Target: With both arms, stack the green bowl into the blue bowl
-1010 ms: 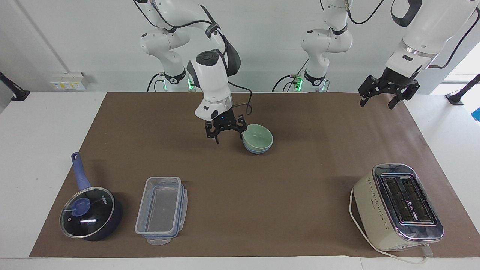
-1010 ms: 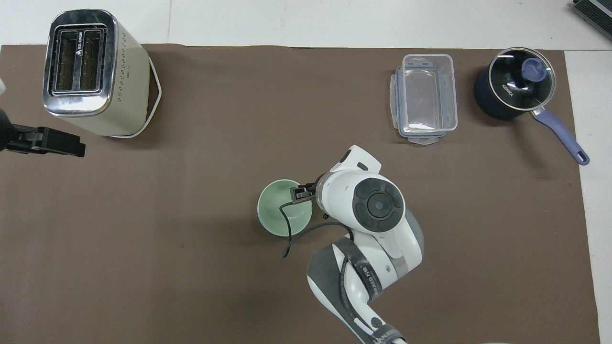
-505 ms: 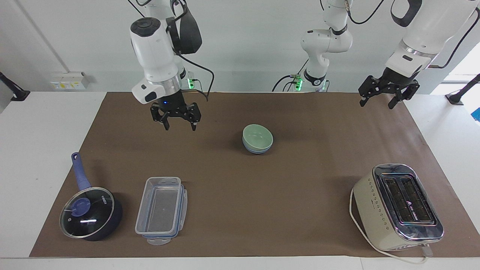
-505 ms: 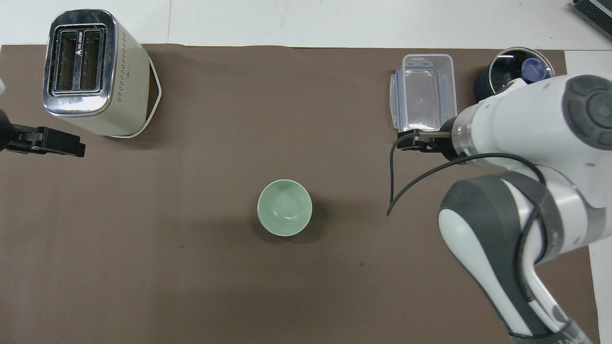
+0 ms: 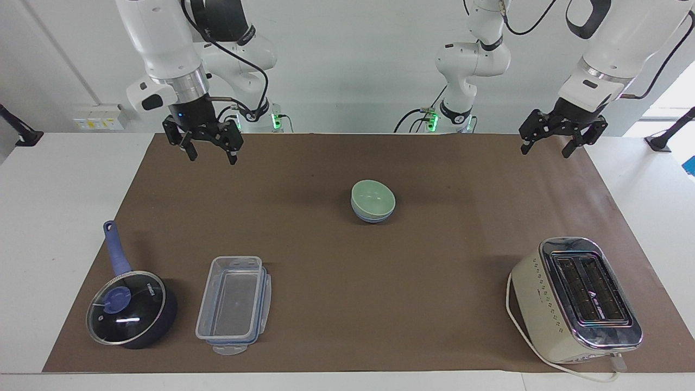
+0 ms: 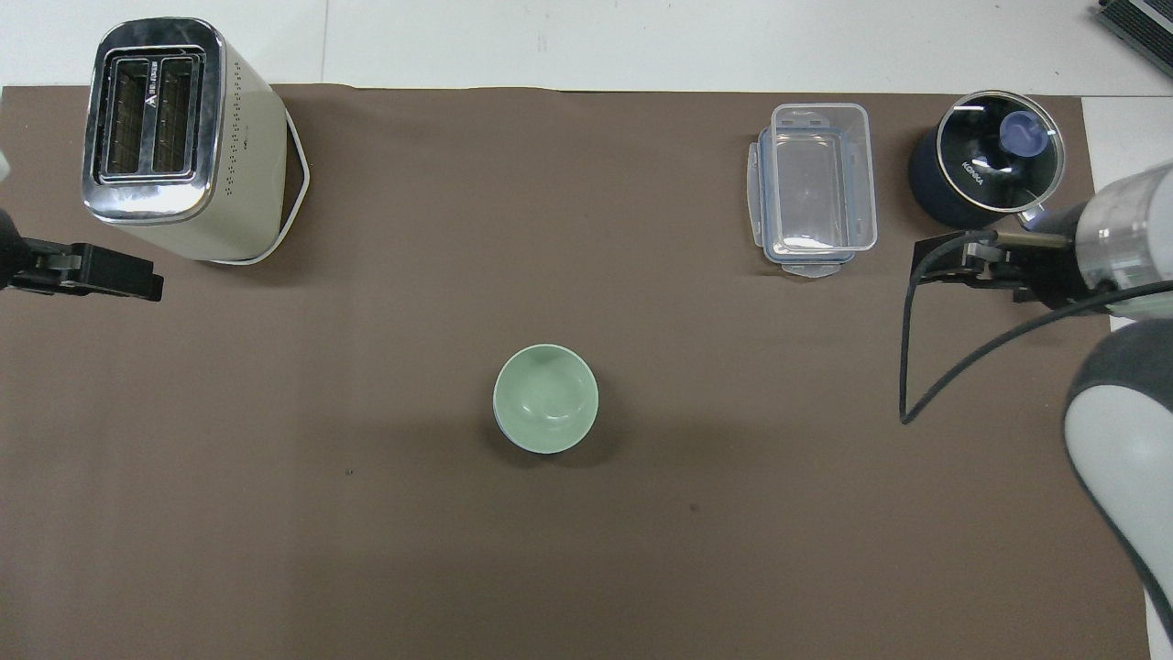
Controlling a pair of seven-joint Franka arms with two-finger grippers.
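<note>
The pale green bowl (image 5: 372, 195) (image 6: 546, 398) sits nested in the blue bowl (image 5: 371, 218) at the middle of the brown mat. Only the blue bowl's lower wall shows under it in the facing view, and the overhead view hides it. My right gripper (image 5: 212, 158) (image 6: 958, 264) hangs open and empty in the air over the mat's edge at the right arm's end, well clear of the bowls. My left gripper (image 5: 544, 153) (image 6: 92, 272) waits open and empty above the mat's corner at the left arm's end.
A cream toaster (image 5: 578, 298) (image 6: 179, 137) stands far from the robots at the left arm's end. A clear plastic container (image 5: 233, 304) (image 6: 816, 188) and a dark blue lidded saucepan (image 5: 130, 307) (image 6: 990, 160) sit far from the robots at the right arm's end.
My right gripper has drawn away from beside the stacked bowls, rising and swinging toward the right arm's end of the table. The bowls and the left arm have stayed put.
</note>
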